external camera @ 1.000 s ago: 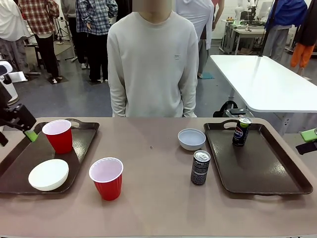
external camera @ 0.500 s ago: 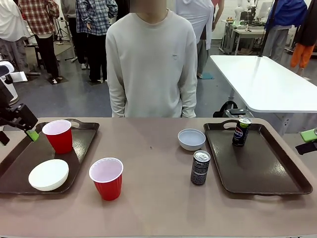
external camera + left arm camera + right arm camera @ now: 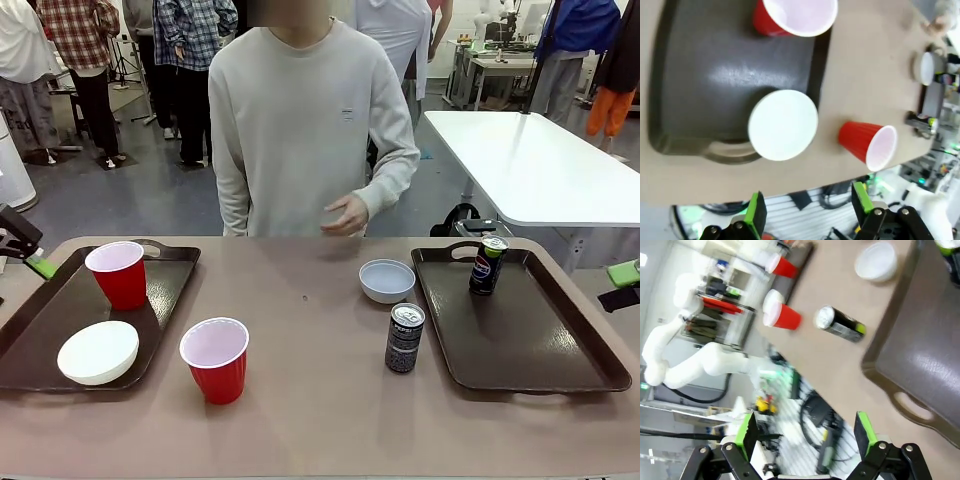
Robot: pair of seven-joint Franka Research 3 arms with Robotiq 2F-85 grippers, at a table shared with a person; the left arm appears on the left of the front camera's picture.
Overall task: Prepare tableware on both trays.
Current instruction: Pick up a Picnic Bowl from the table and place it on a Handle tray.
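Gaping at opposite table [image 3: 320, 340] edges, left hand [image 3: 809, 201] and right hand [image 3: 805, 428] hover.

Left tool [image 3: 809, 212] and right tool [image 3: 805, 437]: black linkages, green pads [image 3: 756, 212], silver screws; the person [image 3: 300, 130] wears a cream long-sleeved sweatshirt.

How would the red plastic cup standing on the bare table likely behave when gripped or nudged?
The red plastic cup looks empty, so it is probably light and slides easily. It is tall and narrows toward its base, so a high push may tip it. Its thin rim suggests the wall would flex under a firm squeeze.
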